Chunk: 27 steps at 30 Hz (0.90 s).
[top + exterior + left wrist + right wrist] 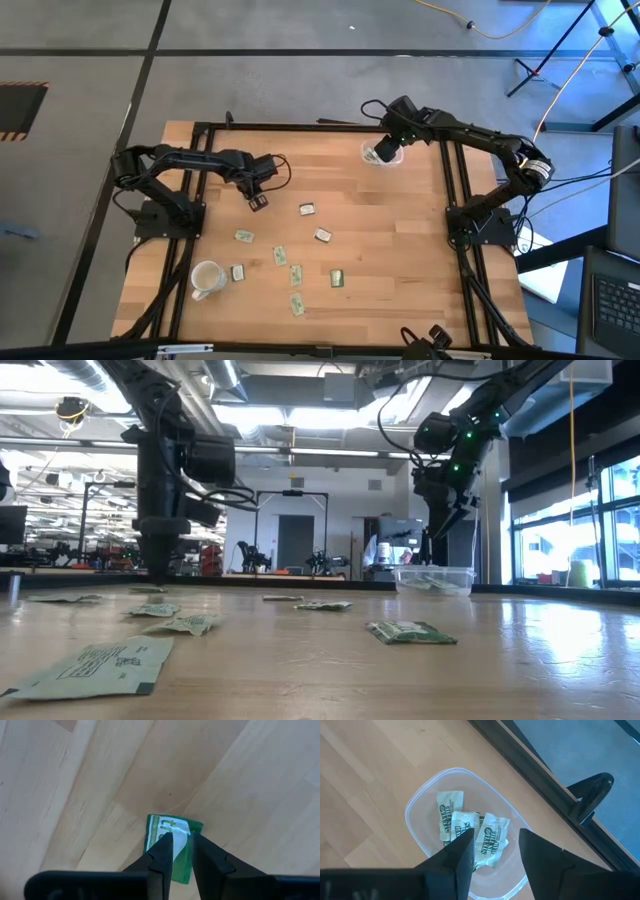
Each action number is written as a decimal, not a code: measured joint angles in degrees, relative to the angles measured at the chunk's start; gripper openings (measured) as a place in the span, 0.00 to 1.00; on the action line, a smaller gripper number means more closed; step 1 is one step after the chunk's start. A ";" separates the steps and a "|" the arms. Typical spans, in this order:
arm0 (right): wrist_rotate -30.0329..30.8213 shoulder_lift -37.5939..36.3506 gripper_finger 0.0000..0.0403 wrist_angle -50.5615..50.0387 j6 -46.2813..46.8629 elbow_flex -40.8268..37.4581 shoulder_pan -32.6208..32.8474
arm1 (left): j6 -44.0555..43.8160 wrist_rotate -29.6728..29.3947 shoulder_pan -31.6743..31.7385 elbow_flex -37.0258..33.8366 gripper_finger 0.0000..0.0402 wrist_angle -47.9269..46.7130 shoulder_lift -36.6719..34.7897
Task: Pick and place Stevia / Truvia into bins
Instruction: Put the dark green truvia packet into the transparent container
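My left gripper [258, 201] [179, 837] stands low over the left part of the table, closing on one green and white Stevia sachet [172, 827]. My right gripper [385, 150] [495, 840] hangs open, pointing down above the clear tub [420, 800] [433, 578] near the far edge. Three white sachets [452, 817] lie flat on the tub's floor. Several more sachets lie flat on the wood, among them one [307, 209] near the left gripper and one [337, 278] nearer the front. My left gripper has its two fingers [162, 851] still apart over the sachet, coming from above and pointing down. The printed end [167, 824] sticks out past the fingertips. The sachet is still on the table.
A white handled mug [205, 280] stands near the table's front left corner, with sachets [237, 272] close beside it. A black frame rail [530, 767] runs along the table's far edge just behind the tub. Bare wood lies on the right half [400, 240].
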 joint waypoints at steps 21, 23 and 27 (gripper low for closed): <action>0.00 0.02 0.39 -0.04 -0.16 0.00 0.00 | 0.47 -0.22 0.02 1.29 0.05 -0.21 4.03; 0.00 0.02 0.39 -0.04 -0.20 0.00 0.00 | 0.49 0.15 0.04 1.67 0.04 0.17 3.70; -0.16 0.02 0.39 -0.04 -0.46 0.00 0.18 | 2.01 0.64 0.02 2.46 0.02 0.14 3.41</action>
